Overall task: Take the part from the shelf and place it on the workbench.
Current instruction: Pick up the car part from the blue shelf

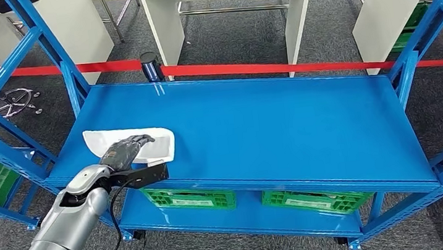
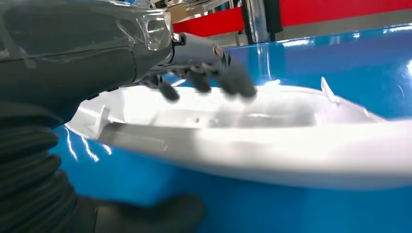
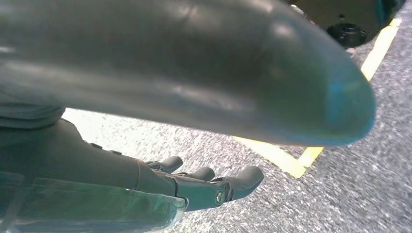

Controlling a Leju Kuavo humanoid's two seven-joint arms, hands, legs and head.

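Blue shelf top (image 1: 256, 127) mostly bare to the right & behind the white part (image 1: 147, 146), which sits at the front-left corner w/ the left hand (image 1: 124, 152) over it. Blue uprights (image 1: 75, 84) fence both ends. Red bar (image 1: 232, 69) runs along the back edge. White tables (image 1: 228, 6) stand beyond.

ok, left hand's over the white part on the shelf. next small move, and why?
Probably close the left hand on the white part. In the left wrist view the fingers hover above it, thumb below its near edge, no grip showing yet. The part lies flat on the blue shelf.
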